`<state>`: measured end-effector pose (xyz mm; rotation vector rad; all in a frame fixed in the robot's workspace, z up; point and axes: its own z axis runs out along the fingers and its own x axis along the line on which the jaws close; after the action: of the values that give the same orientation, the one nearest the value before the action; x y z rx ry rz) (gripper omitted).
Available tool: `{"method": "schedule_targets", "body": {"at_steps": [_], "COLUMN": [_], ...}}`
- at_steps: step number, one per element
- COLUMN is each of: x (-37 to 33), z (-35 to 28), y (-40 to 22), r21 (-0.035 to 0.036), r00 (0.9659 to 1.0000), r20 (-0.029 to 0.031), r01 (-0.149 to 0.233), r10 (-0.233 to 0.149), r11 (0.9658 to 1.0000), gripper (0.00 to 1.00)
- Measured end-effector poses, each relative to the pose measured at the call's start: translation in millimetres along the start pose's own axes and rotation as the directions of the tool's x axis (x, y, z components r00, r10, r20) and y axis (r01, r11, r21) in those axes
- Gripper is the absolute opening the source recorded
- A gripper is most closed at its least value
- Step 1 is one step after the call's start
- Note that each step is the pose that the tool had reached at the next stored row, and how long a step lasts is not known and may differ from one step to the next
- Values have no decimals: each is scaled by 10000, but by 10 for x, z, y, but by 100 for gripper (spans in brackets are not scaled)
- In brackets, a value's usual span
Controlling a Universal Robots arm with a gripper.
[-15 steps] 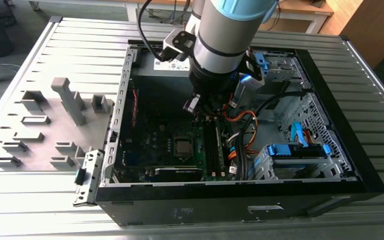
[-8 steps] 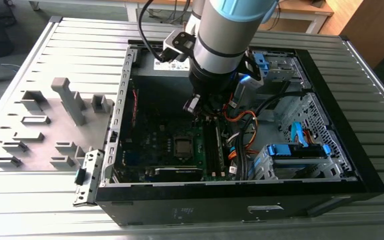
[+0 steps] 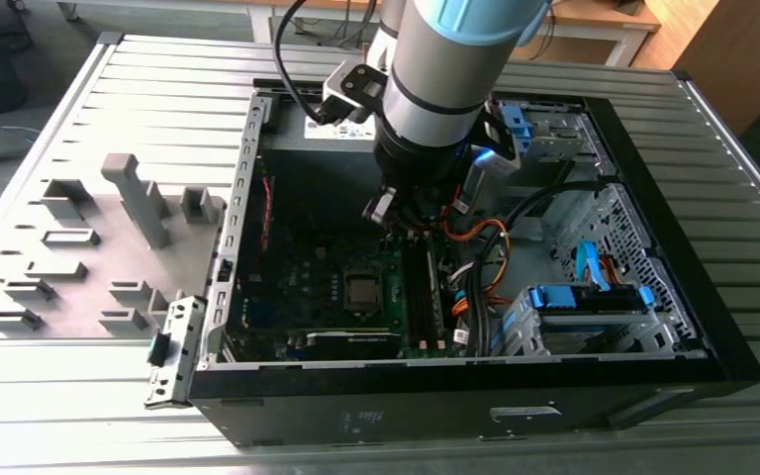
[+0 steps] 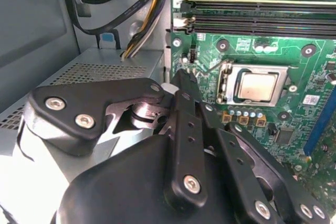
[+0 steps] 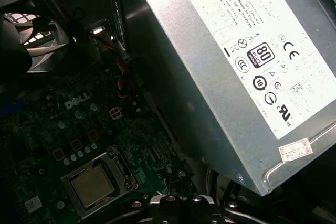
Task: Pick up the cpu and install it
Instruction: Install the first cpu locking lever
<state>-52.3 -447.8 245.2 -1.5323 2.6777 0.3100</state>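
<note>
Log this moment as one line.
cpu: seated in socket | end effector: inside case, above motherboard, holding nothing | psu: beside

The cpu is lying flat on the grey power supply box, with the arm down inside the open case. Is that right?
Not quite. The cpu sits in its socket on the green motherboard, not on the power supply box; both wrist views show it there. The arm is indeed down inside the open case, as the exterior view shows.
</note>
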Motion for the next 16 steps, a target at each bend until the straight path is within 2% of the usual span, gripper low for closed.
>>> {"method": "schedule_targets", "body": {"at_steps": [16], "x": [-14], "z": [74], "y": [3], "r21": [-7], "r00": [10000], "r20": [-10], "r01": [54], "r10": [-54], "r11": [10000], "gripper": [11]}}
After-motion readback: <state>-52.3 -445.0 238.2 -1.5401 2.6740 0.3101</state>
